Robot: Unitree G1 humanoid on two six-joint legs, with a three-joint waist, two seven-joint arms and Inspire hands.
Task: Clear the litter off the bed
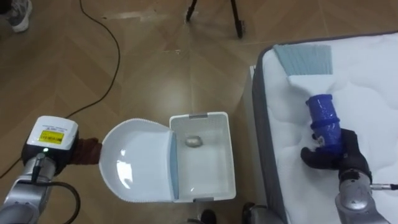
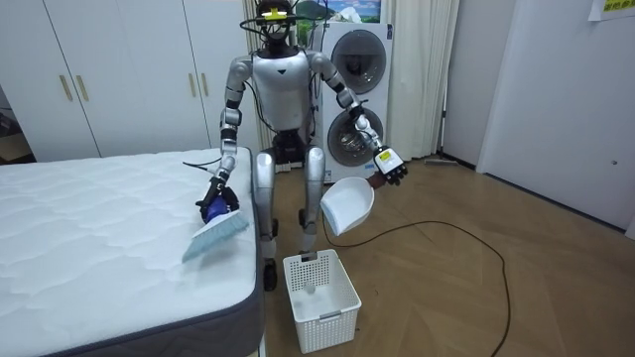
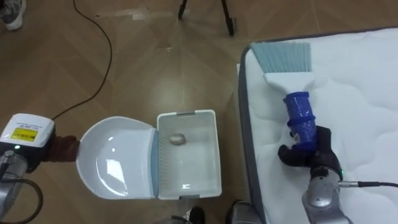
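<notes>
Right hand point(image 1: 337, 157) clamped round brush point(image 1: 324, 115) on bed point(image 1: 373, 81); left hand point(image 1: 51, 142) grips dustpan point(image 1: 134, 163) above basket point(image 1: 202, 116).

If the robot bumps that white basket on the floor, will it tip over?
Probably it slides rather than tips: the basket sits low and wide on smooth floor. It looks light, thin slotted plastic holding just one small wad.
</notes>
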